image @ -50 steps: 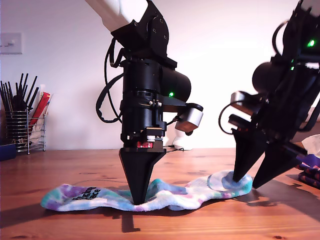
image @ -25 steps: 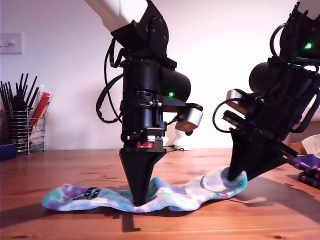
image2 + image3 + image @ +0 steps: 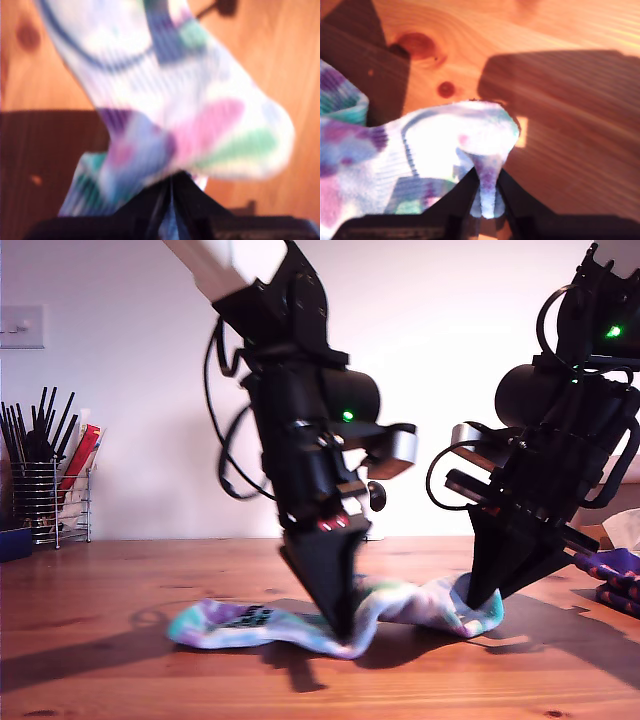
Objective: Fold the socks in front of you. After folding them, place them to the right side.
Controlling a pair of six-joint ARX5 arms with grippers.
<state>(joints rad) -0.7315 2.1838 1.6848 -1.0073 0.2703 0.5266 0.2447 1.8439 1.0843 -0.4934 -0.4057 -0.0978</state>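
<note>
Socks are the job, and only the tie-dye sock [image 3: 300,615] is in play: it lies along the wooden surface [image 3: 100,660], partly bunched, with both claws clamped on it. Which arm is which is hard to settle from the wrist views, since each shows only pastel fabric pinched between closed black jaws; my first claw [image 3: 170,187] grips a broad rounded part of the sock, my second claw [image 3: 487,192] a narrow pinch of cloth at one edge. In the exterior view one arm tilts over the sock's middle and the other holds the end toward the exterior view's right, that end lifted slightly off the wood. A dark patterned bundle [image 3: 615,585] at the exterior view's right edge may be the other sock, but too little shows to tell. Judging from this, the fold is only begun: no half lies over the other yet, and placing aside is still ahead
</note>
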